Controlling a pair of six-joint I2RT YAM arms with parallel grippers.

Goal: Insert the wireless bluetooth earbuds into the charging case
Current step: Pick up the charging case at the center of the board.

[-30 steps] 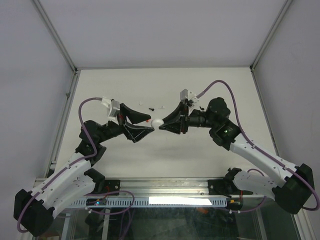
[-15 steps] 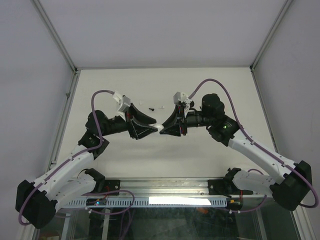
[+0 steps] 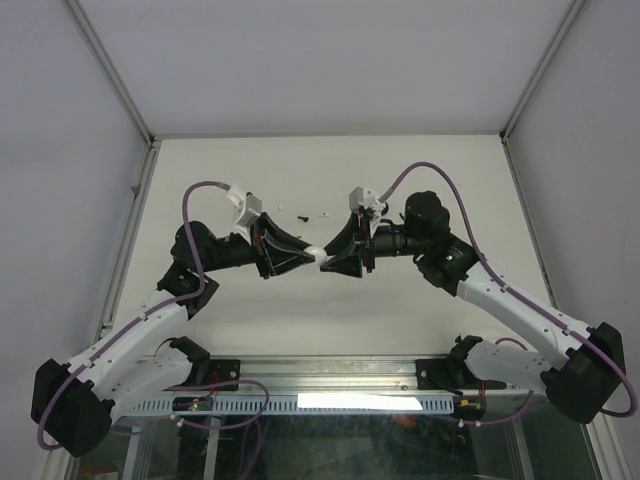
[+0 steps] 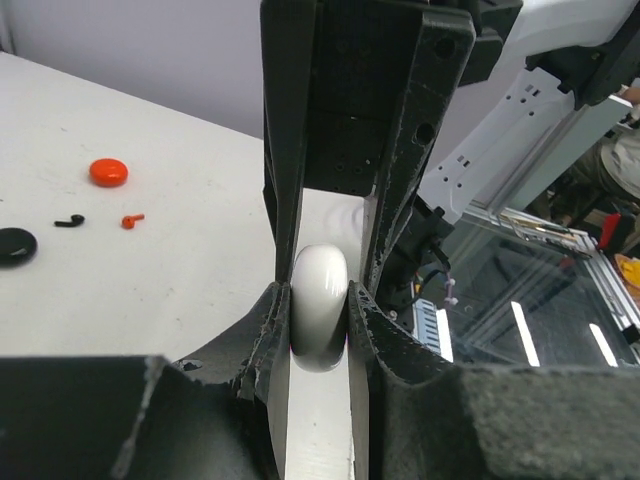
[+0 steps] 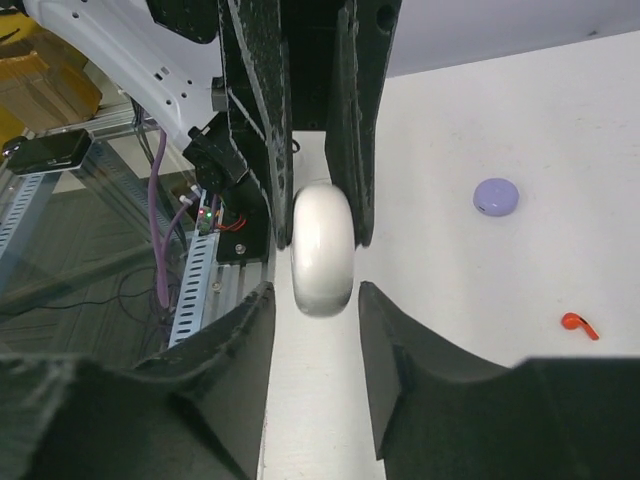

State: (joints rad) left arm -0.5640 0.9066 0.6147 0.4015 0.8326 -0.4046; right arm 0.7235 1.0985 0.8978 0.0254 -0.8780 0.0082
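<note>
A white round charging case [image 4: 320, 305] hangs edge-on above the table between the two grippers, and shows as a white dot [image 3: 318, 256] in the top view. My left gripper [image 4: 320, 300] is shut on it, with both pads pressed against its flat sides. My right gripper [image 5: 315, 300] faces it from the other side and stands open. Its fingers [image 5: 400, 330] are a little apart from the white case [image 5: 322, 245]. A black earbud [image 4: 69, 221] and a red earbud [image 4: 132, 220] lie loose on the table. Another red earbud appears in the right wrist view.
A red round case [image 4: 108, 172] and a black case [image 4: 12, 245] lie on the table beyond the left gripper. A lavender case [image 5: 495, 196] sits off to the right gripper's side. Small earbuds [image 3: 302, 215] lie just behind the grippers. The metal rail [image 3: 330, 372] runs along the near edge.
My left arm swung in to the right and its jaws closed onto the white case. My right gripper's jaws have spread off the case.
</note>
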